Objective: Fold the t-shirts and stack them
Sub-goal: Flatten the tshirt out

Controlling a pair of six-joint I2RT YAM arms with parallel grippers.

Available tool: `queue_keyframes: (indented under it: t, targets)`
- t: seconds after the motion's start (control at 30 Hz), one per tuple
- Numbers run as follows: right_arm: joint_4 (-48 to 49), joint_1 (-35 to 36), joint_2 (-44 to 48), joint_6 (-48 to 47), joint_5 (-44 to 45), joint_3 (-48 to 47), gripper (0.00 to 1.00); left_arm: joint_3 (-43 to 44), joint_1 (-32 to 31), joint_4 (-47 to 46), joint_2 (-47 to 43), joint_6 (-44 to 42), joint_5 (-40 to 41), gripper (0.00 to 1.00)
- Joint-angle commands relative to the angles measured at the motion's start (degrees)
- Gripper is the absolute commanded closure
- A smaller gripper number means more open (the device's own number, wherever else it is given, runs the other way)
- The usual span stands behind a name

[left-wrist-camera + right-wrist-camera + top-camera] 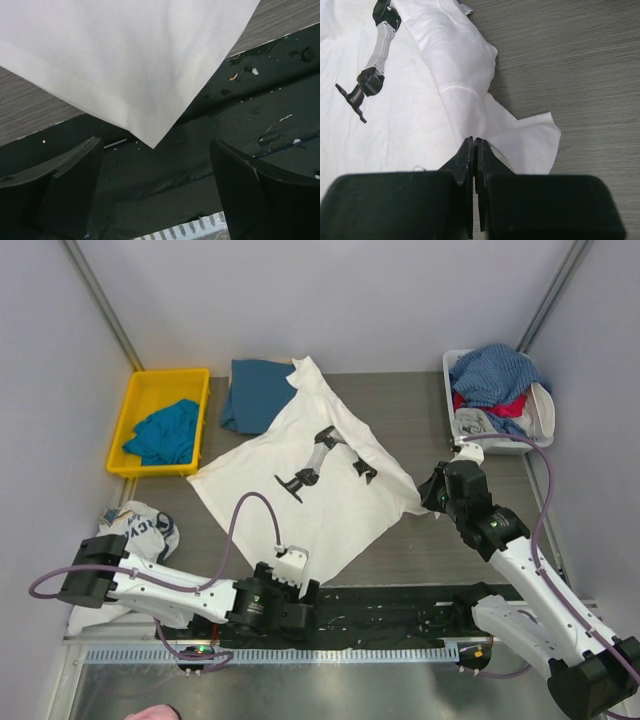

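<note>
The near hem corner of the large white cotton t-shirt with black marks (150, 75) is seen just ahead of the wide-open, empty left pincer (155, 195) (the nearer one); the right pincer (475, 150) is closed on its sleeve.

We see a yellow bin (140, 425) at the far left of the grey table (470, 540), holding a crumpled teal cloth (166, 433). At the far right stands a white basket (462, 430) heaped with a blue checked garment (497, 373) and something red (500, 405) beneath it. Off the table's left edge lies a bunched white printed cloth (140, 530). A black mat (400, 605) runs along the near edge.
</note>
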State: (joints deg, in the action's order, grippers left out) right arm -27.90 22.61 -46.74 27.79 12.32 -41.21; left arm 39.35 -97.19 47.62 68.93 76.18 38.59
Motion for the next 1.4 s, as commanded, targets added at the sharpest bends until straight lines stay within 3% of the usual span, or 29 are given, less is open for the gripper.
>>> queue_keyframes:
  t: [0.0,0.7,1.37]
  targets:
    - [1.09,0.33,0.42,0.77,-0.19,-0.36,0.99,-2.35,-2.48,2.84,-1.51,7.4,2.9,0.11]
    - [-0.05,0.42,1.65,1.04,0.43,-0.1,0.99,-3.32,-3.71,-6.92,5.43,1.87,3.07,0.3]
    - [-0.4,0.42,1.04,0.25,0.16,-0.27,0.99,-3.41,-3.71,-7.01,11.32,3.62,5.53,0.38]
